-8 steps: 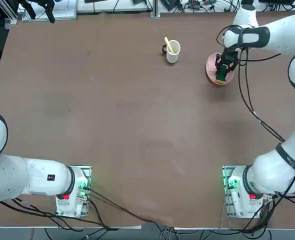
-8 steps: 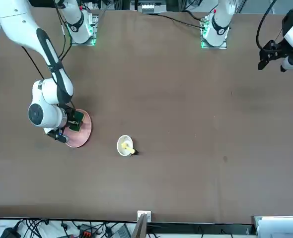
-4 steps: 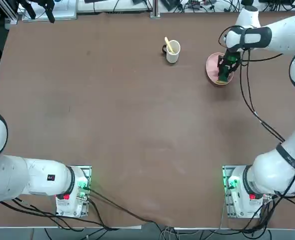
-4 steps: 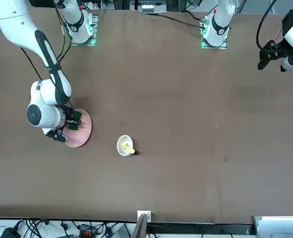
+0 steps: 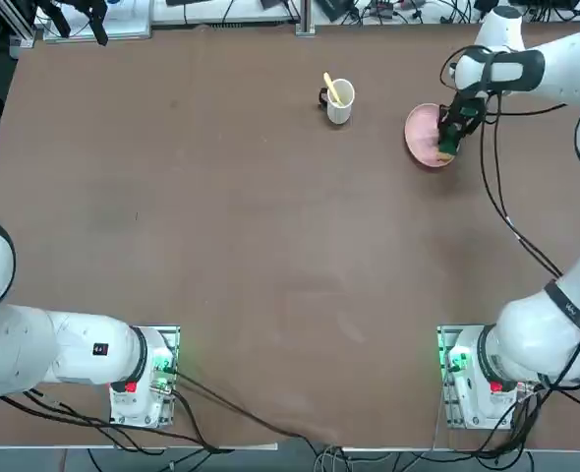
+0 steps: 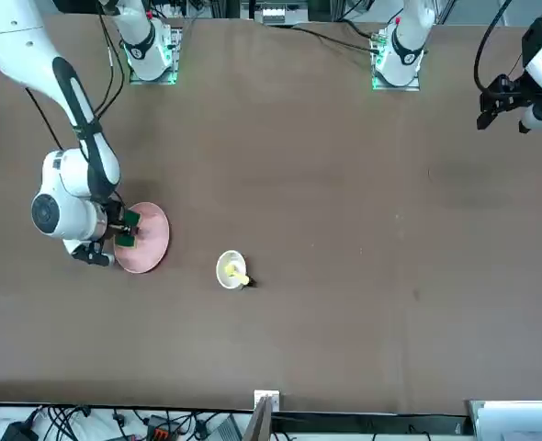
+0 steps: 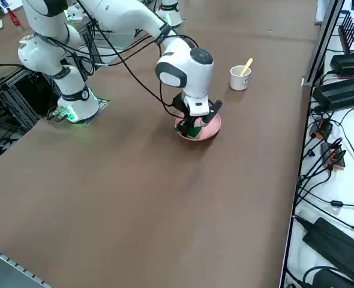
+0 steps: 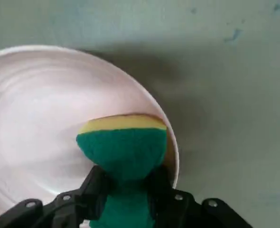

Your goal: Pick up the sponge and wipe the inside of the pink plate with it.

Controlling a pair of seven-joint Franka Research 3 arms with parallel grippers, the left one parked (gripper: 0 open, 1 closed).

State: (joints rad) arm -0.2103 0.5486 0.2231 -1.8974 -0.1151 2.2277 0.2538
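The right gripper has moved a short way over the pink plate over the last second: the sponge sat near the plate's near edge, and it is now against the rim on the robot's right (a short wiping stroke, by my reading). That suggests the wipe is well under way, with the side of the plate toward the white cup perhaps still to cover.

The gripper pinches the sponge between its 2 fingers, squeezing the soft body so the green top bulges. Its yellow foam edge touches the plate's inner surface just inside the rim.

The plate is round, shallow, smooth and glossy. The sponge is rectangular, with a coarse dark green scouring layer. The tabletop is flat, matte brown.
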